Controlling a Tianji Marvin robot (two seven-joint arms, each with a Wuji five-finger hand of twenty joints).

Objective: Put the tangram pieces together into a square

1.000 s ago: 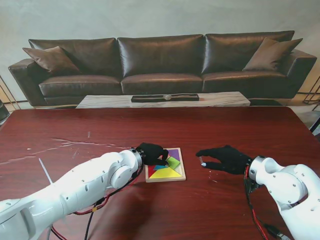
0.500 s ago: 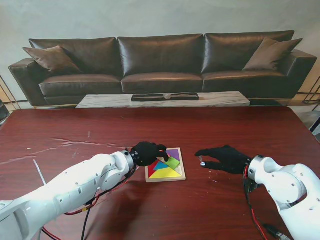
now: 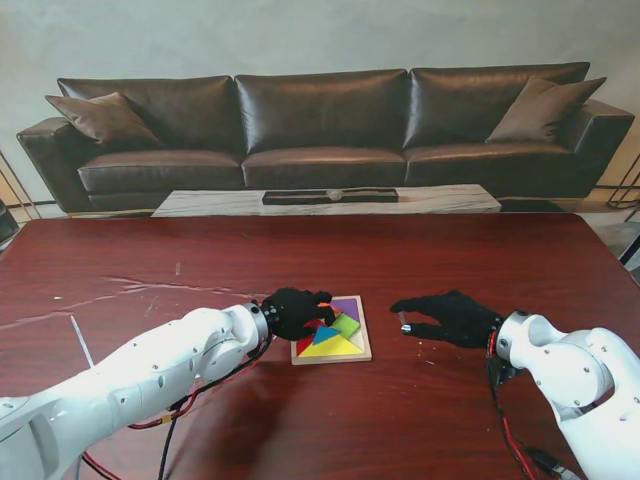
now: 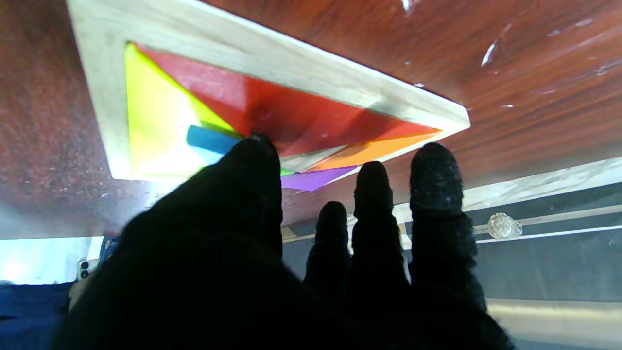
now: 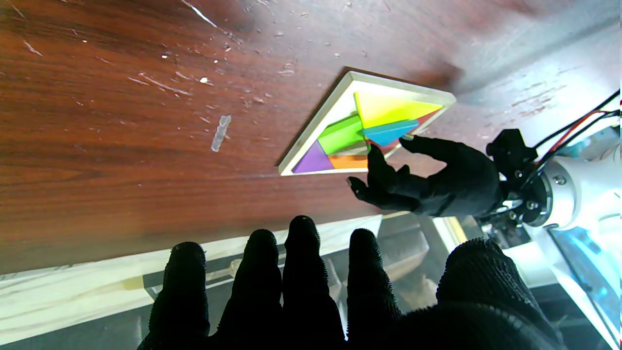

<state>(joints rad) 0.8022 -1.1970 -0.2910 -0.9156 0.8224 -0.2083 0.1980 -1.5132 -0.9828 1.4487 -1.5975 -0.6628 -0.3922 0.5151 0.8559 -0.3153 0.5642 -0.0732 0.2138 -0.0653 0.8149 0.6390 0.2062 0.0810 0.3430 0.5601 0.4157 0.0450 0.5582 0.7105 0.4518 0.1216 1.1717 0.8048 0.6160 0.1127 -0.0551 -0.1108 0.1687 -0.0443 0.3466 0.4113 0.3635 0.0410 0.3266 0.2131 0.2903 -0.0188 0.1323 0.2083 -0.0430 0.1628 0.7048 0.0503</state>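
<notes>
A wooden tray (image 3: 364,340) lies mid-table holding the coloured tangram pieces: yellow triangle (image 3: 330,348), blue triangle (image 3: 324,335), green piece (image 3: 347,324), purple piece (image 3: 348,306) and red triangle (image 4: 301,112). The green piece (image 5: 342,136) sits raised and tilted over its neighbours. My left hand (image 3: 295,310) hovers at the tray's left edge with its fingers spread, and its thumb tip (image 4: 255,155) is by the blue triangle (image 4: 209,138). It grips nothing. My right hand (image 3: 450,317) hovers open to the right of the tray, apart from it.
The dark red table (image 3: 200,260) carries pale scratches on its left half. Red and black cables (image 3: 200,400) hang under my left arm. Beyond the far edge stand a low marble table (image 3: 330,200) and a brown sofa (image 3: 320,120).
The left hand drew back a little toward the tray's left edge, and the green piece still lies in the tray. The blue triangle shows more. The right hand stayed still.
</notes>
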